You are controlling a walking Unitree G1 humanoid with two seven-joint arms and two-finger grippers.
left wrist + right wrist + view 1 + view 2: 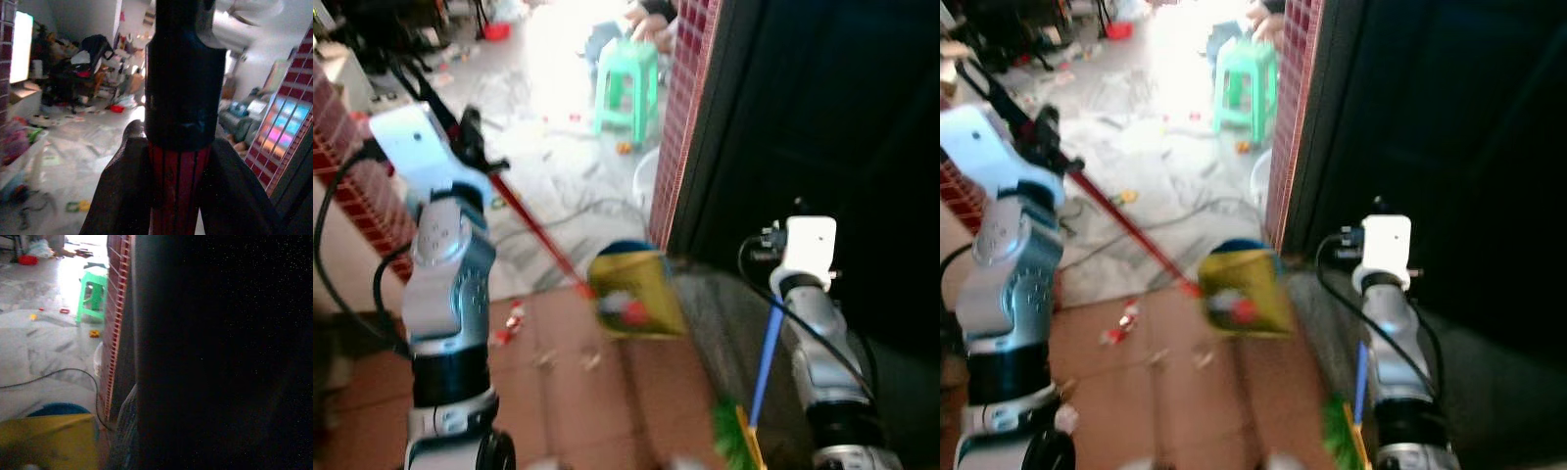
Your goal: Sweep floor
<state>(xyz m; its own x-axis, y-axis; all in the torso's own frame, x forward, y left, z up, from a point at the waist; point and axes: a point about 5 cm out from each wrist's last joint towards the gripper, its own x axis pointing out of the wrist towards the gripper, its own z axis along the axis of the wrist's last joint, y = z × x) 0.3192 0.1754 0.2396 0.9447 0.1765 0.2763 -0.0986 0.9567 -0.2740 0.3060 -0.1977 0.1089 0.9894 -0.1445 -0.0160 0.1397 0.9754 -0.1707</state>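
My left gripper (475,147) is raised at the left and shut on the black-capped red handle (178,181) of a long dustpan. That red pole (533,230) slants down to the yellow dustpan (631,292), which hangs blurred over the brown tiles (568,392) with some litter in it. A blue broom handle (766,357) runs beside my right arm (818,323) down to green bristles (732,436) at the lower edge. The right arm's fingers are lost against the dark door (822,117). Scraps of litter (512,320) lie on the brown floor.
A red-tiled pillar (687,108) and the dark door stand close on the right. Beyond are a green stool (628,83), a white bucket (646,178), a cable (573,211) on the grey marble floor, scattered clutter, and part of a person (651,18).
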